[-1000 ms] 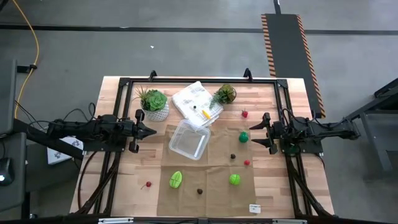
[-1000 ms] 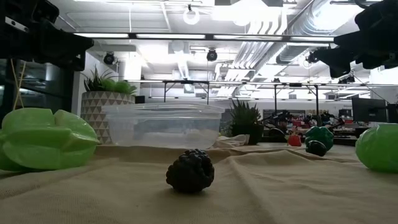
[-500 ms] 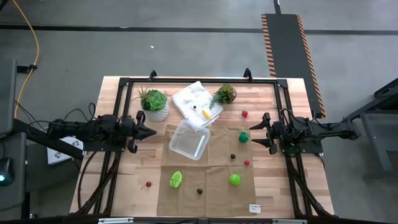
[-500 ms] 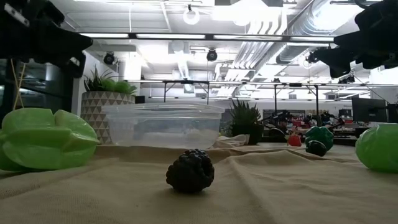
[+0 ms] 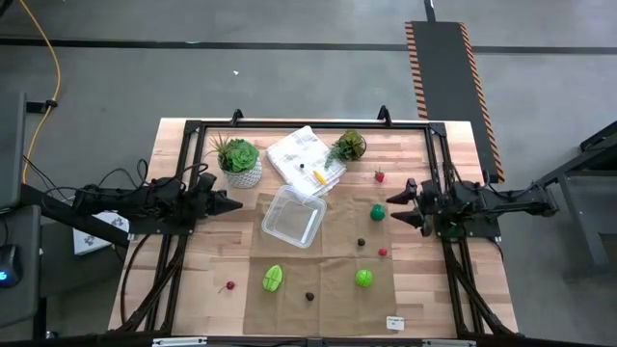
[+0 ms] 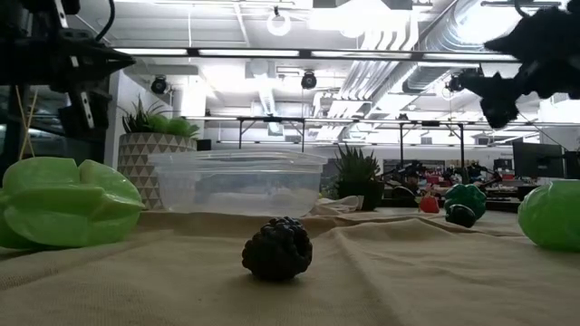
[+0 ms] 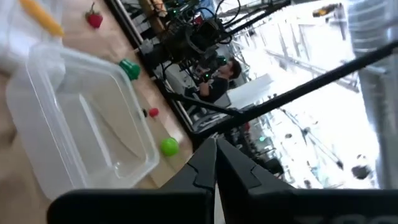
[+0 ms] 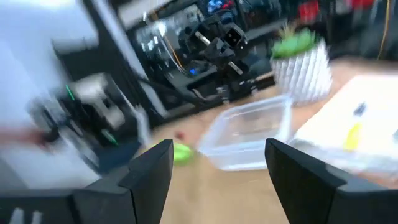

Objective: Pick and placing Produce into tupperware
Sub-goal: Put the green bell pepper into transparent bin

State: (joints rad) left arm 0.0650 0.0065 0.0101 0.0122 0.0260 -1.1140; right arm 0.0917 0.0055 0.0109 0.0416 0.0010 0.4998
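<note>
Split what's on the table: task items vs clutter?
Task items: tupperware; produce: light green star-shaped fruit, round green fruit, dark green pepper, dark berry, small red pieces.

Clutter: two potted plants, white plastic bag, white tag.

Clear glossy plastic tupperware [image 5: 293,218]; pale planked wood counter [image 5: 424,294]; coarse matt tan cloth [image 6: 390,272]; bumpy dark berry [image 6: 277,248]; shiny green fruit [image 6: 63,201].

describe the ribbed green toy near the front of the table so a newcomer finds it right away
Start at the clear tupperware in the middle of the table, then look straight toward the front edge onto the tan cloth. The ribbed green toy lies there, left of a small dark brown berry. Unlike the smooth round green piece farther right, it is elongated with ridged lobes.
</note>
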